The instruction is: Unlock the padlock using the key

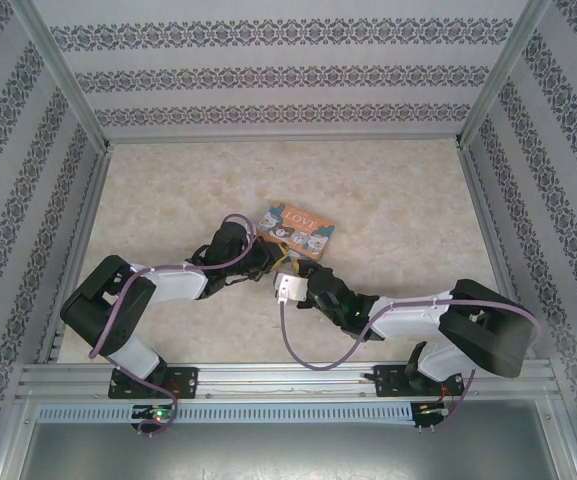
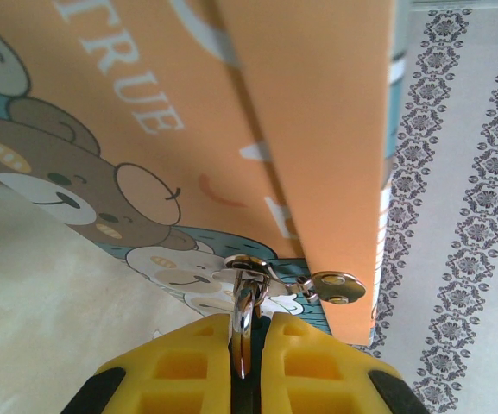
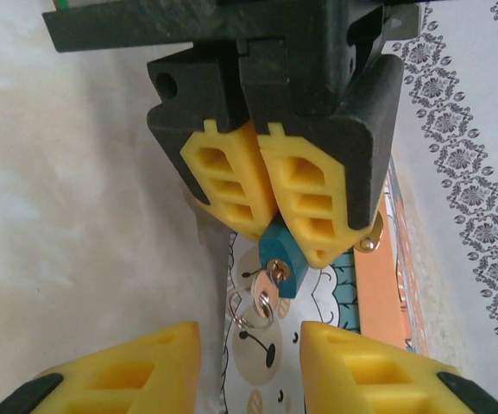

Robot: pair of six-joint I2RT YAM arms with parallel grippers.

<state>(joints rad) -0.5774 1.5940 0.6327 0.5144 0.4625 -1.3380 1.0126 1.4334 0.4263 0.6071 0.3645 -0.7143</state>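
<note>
Padlock (image 3: 285, 260) pinched by left gripper (image 3: 280, 236) at tin (image 3: 378, 289) edge; right gripper (image 3: 250, 338) spread near key (image 3: 262, 288).

The word "LOVE" could be read on the lid of the orange tin (image 1: 295, 229) in the top view. "TRUE" was printed in white capitals on that tin, seen from the left wrist.
</note>
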